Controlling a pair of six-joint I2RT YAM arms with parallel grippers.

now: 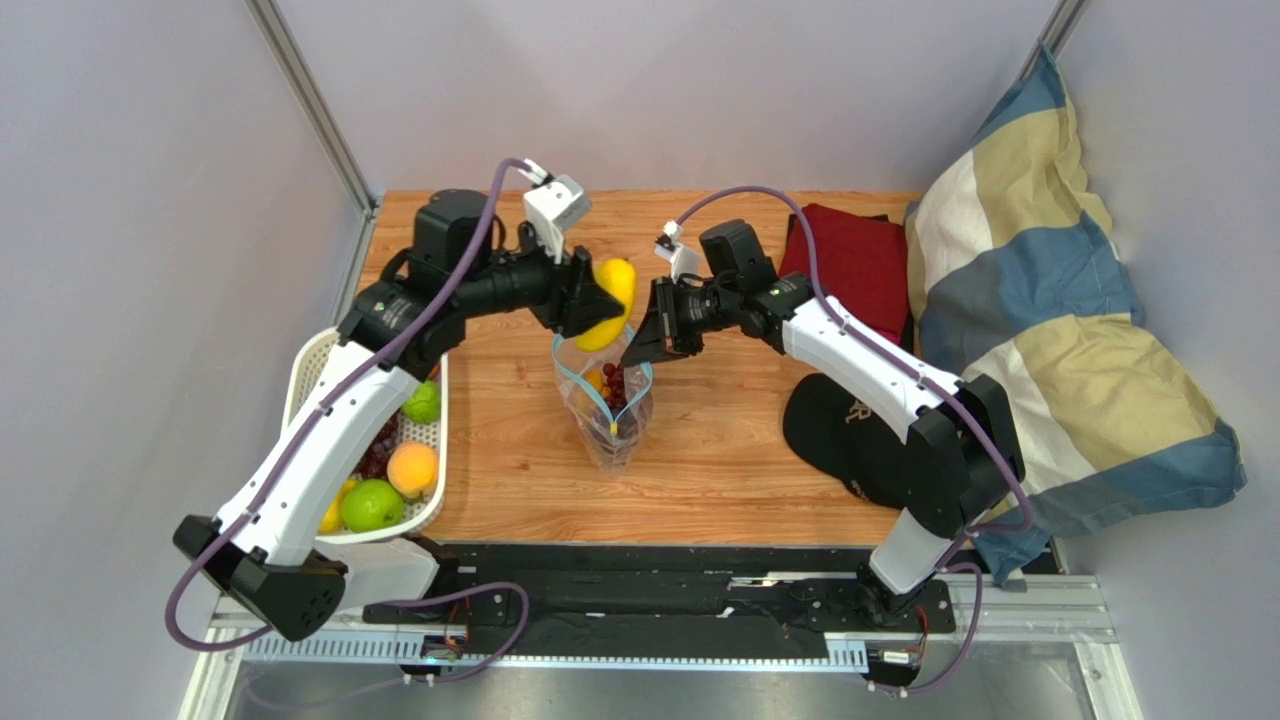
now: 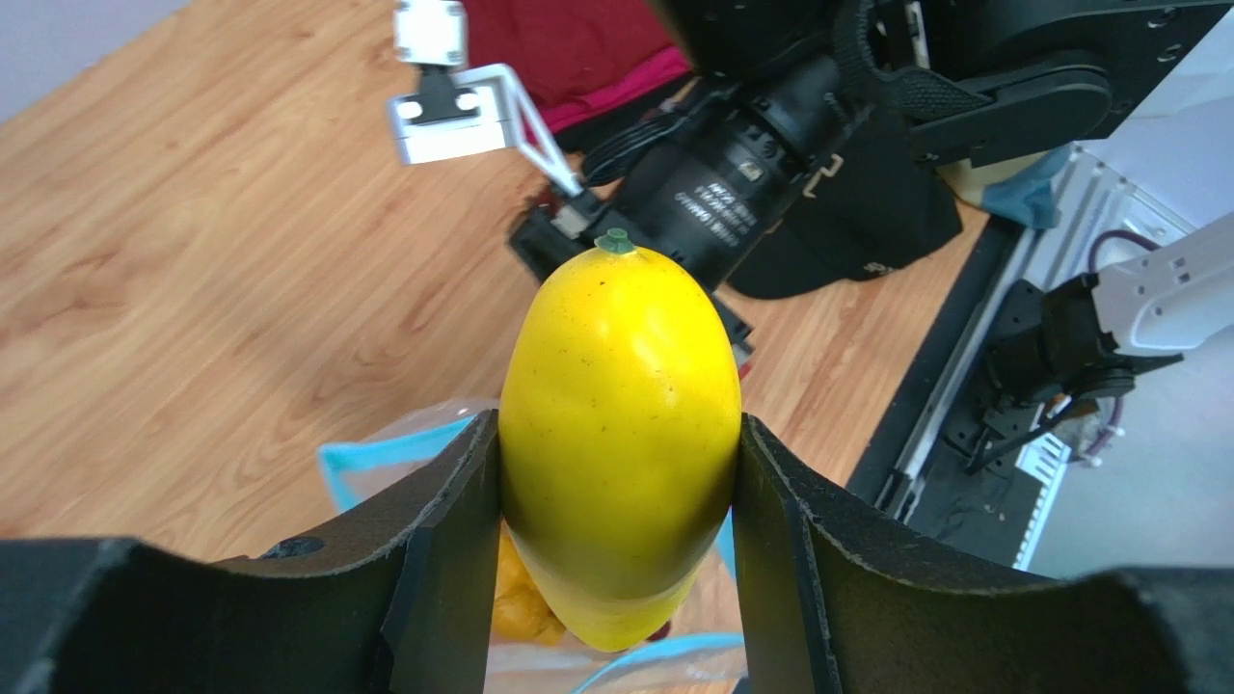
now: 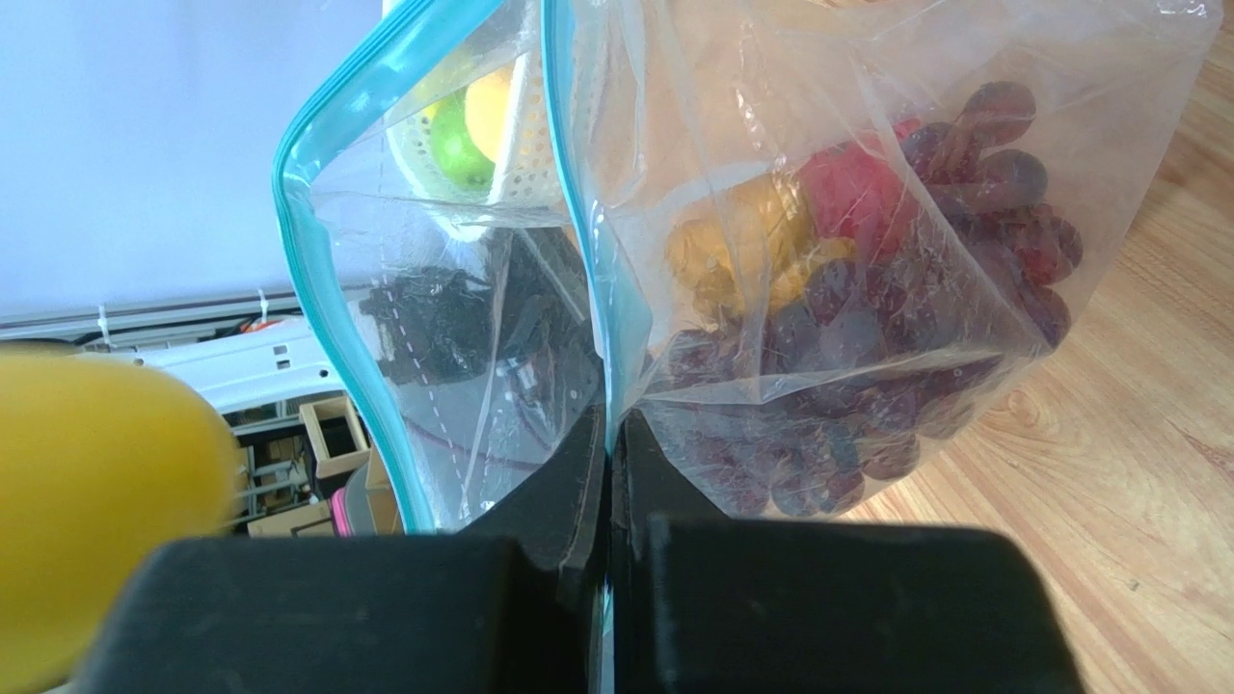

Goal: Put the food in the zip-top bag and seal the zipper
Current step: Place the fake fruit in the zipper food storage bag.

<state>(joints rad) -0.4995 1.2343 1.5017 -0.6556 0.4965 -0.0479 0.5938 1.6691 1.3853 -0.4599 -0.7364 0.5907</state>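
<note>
Two arms are meeting over the middle of the tabletop [image 1: 721,450]. The left gripper [image 1: 598,300] is clamped on a smooth yellow fruit [image 2: 620,420] with a tiny green stem nub, one finger on each side. It hangs just above the open mouth of the zip-top bag [image 1: 609,398].

The right gripper [image 3: 609,463] is pinched tight on the bag's plastic at the mouth edge, holding it upright. The teal zipper [image 3: 312,232] is unsealed, its two strips gaping apart.

In the bag are a bunch of dark purple grapes [image 3: 869,333], a red fruit [image 3: 855,188] and an orange-yellow piece [image 3: 739,246].

Off to the left sits the white basket [image 1: 308,368], holding a green apple [image 1: 370,506], a peach [image 1: 410,468] and some more grapes.

On the right there's a black cap [image 1: 842,428], a red cloth [image 1: 849,248] and a striped pillow [image 1: 1052,300].
</note>
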